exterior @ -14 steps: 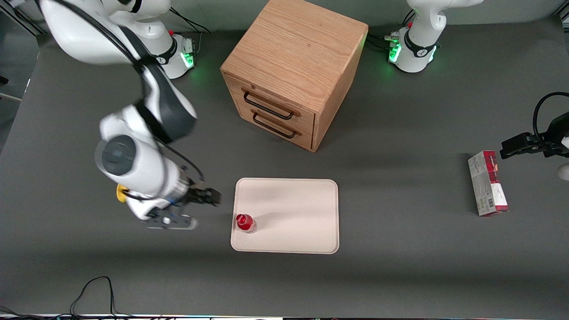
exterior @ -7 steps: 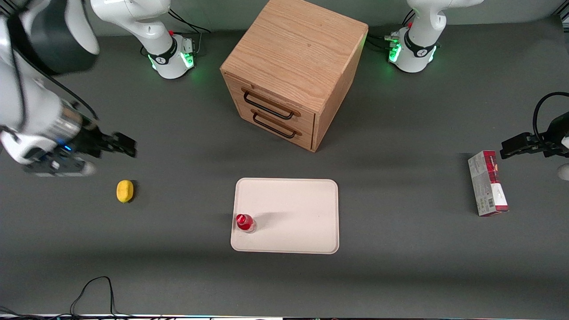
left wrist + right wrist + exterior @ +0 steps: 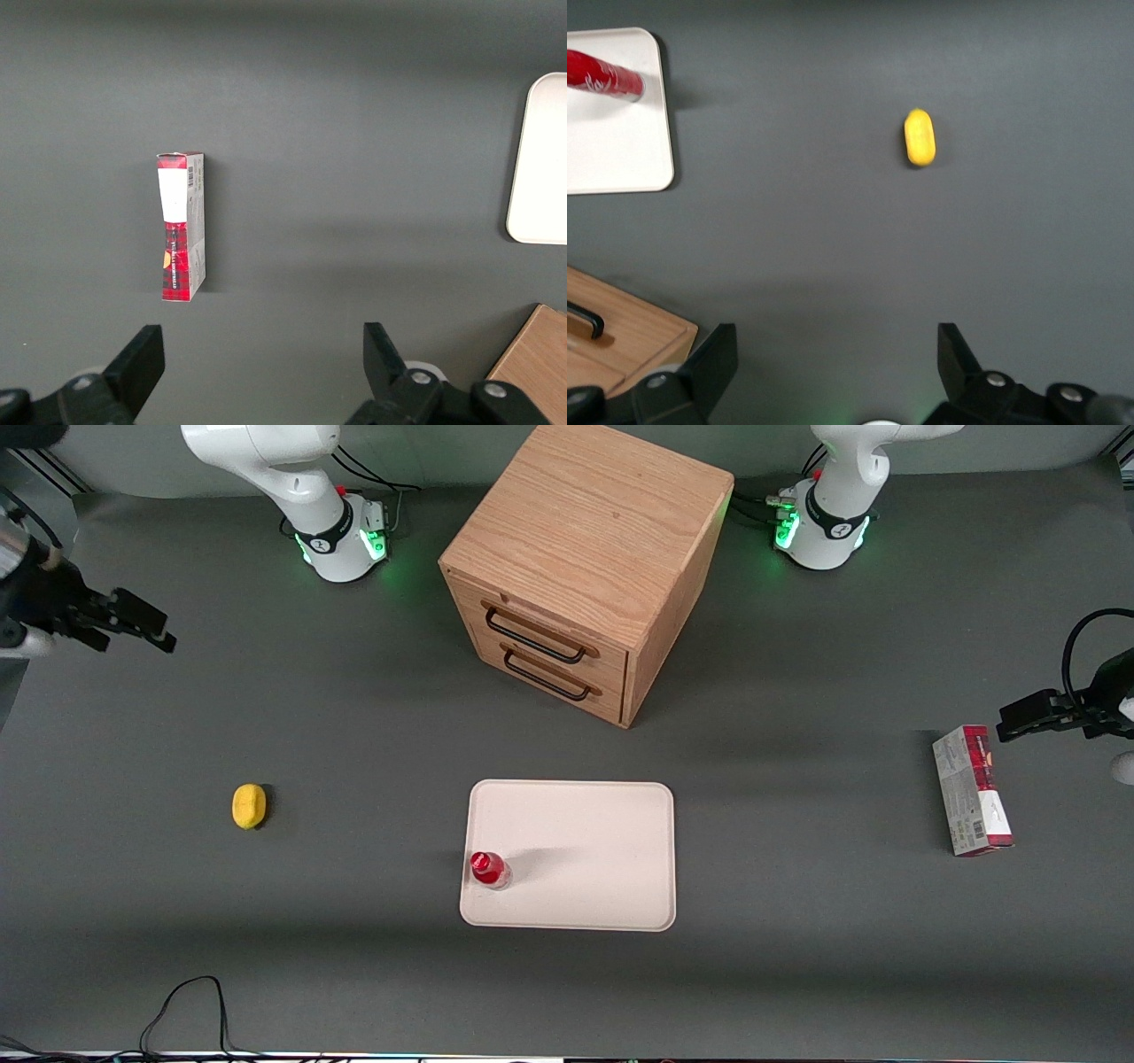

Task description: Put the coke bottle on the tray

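The small red coke bottle (image 3: 488,868) stands upright on the cream-white tray (image 3: 594,841), near the tray's corner closest to the front camera on the working arm's side. It also shows in the right wrist view (image 3: 602,76) on the tray (image 3: 611,150). My gripper (image 3: 133,627) is open and empty, raised high at the working arm's end of the table, far from the tray. In the right wrist view its two fingers (image 3: 716,354) stand wide apart over bare table, the gripper (image 3: 837,354) holding nothing.
A yellow lemon-like object (image 3: 249,806) lies on the table between my gripper and the tray. A wooden drawer cabinet (image 3: 585,567) stands farther from the camera than the tray. A red-and-grey carton (image 3: 972,790) lies toward the parked arm's end.
My gripper has pulled away from beside the tray, rising and moving far toward the working arm's end. The lemon it covered is now uncovered. The bottle has stayed put on the tray.
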Controlling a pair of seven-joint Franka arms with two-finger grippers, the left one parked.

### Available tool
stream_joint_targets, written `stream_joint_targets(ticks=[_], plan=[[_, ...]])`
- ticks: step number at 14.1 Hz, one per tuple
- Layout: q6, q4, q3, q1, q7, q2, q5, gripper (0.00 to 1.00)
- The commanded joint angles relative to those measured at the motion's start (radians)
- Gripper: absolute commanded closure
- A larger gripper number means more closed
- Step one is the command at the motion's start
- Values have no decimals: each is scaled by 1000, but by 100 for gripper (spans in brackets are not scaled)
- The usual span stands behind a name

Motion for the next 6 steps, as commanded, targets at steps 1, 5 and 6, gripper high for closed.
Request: stream_joint_targets(ticks=[1, 5, 6], plan=[[2, -8, -1, 0, -20, -5, 19, 0], [2, 3, 5, -1, -11, -2, 16, 0], [1, 7, 8, -1, -9, -2, 14, 0]])
